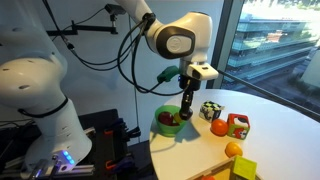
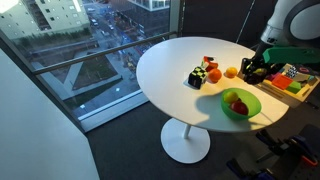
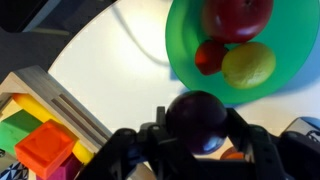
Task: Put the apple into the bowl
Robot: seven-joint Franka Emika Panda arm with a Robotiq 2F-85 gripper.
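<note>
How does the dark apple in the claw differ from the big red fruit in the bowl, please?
The apple is dark maroon; the red fruit is a brighter red. The apple is gripped in the claw, not in the bowl; the red fruit lies inside it. Both are round.

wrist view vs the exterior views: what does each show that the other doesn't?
Wrist only: the gripper shut on the dark apple, seen close up. In the exterior views that grasp is too small to make out.
Exterior only: the arm and the window.
Both: the green bowl with a red fruit in it, and the white table.
</note>
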